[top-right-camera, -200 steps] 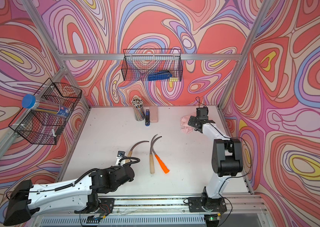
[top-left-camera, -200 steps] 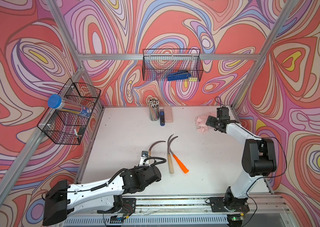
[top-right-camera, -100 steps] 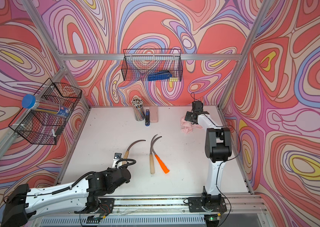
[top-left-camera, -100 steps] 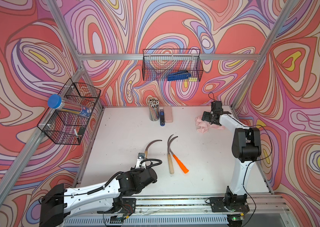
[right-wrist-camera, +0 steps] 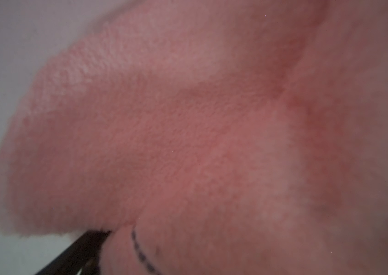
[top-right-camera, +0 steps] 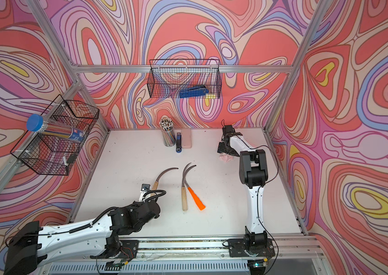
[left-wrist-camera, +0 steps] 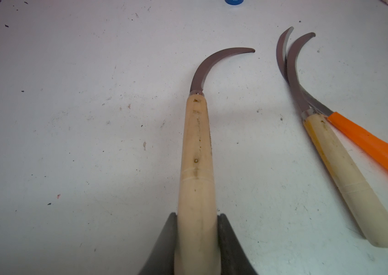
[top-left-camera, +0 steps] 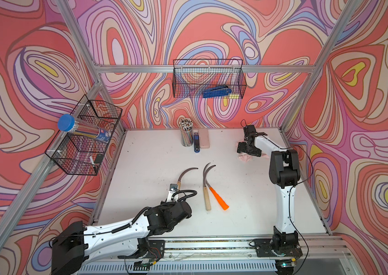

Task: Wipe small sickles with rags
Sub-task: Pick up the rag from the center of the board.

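Two small sickles lie on the white table, and I hold a third above it. My left gripper (left-wrist-camera: 197, 238) is shut on the pale wooden handle of the third sickle (left-wrist-camera: 196, 154), whose blade (top-left-camera: 187, 172) curves toward the back in both top views (top-right-camera: 166, 172). To its right, a second wooden-handled sickle (top-left-camera: 206, 197) and an orange-handled sickle (top-left-camera: 219, 200) lie with blades crossed. My right gripper (top-left-camera: 247, 150) is open and pressed down onto the pink rag (top-left-camera: 244, 157) at the back right. The rag (right-wrist-camera: 164, 131) fills the right wrist view, where only one dark finger (right-wrist-camera: 76, 254) shows.
A pencil cup (top-left-camera: 186, 133), a blue stapler (top-left-camera: 196, 142) and a smooth pink case (top-left-camera: 204, 141) stand at the back middle. One wire basket (top-left-camera: 208, 78) hangs on the back wall. Another (top-left-camera: 85, 138), holding a blue-capped tube, hangs on the left wall.
My right arm has straightened upright and its gripper has come down onto the rag. The left gripper has stayed shut on the sickle handle, shifting only slightly.
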Controlling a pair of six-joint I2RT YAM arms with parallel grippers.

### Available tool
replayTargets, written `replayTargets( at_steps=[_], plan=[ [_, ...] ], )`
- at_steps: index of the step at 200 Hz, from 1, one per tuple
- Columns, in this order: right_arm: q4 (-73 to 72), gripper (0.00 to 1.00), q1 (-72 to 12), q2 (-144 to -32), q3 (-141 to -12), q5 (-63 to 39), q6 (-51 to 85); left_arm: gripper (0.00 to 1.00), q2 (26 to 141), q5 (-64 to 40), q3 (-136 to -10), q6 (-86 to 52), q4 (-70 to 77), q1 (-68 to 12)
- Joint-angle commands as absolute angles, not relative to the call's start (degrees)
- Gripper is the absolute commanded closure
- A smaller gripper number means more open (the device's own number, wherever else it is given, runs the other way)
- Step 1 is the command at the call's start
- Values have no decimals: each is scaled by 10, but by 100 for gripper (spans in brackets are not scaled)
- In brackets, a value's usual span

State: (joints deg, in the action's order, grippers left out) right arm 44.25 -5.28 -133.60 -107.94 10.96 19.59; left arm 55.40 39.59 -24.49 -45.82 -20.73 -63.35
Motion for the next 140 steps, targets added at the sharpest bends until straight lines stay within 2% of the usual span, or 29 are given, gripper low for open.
replayTargets(
  at_steps=[1, 35, 61, 85, 106, 140],
  plan=[
    [501, 6, -52, -1386, -1086, 120, 198, 100, 560, 391, -243, -444, -191, -627],
    [496, 30, -51, -1389, -1092, 115, 186, 100, 545, 387, -245, -429, -190, -624],
    [492, 66, -52, -1391, -1101, 111, 172, 100, 528, 387, -242, -425, -192, -622],
    [483, 91, -53, -1362, -1090, 104, 163, 100, 531, 380, -237, -412, -172, -619],
    [454, 100, -55, -1302, -1044, 114, 163, 100, 553, 373, -233, -375, -116, -609],
    [426, 100, -77, -1191, -970, 155, 171, 100, 579, 348, -224, -324, -27, -571]
  ],
)
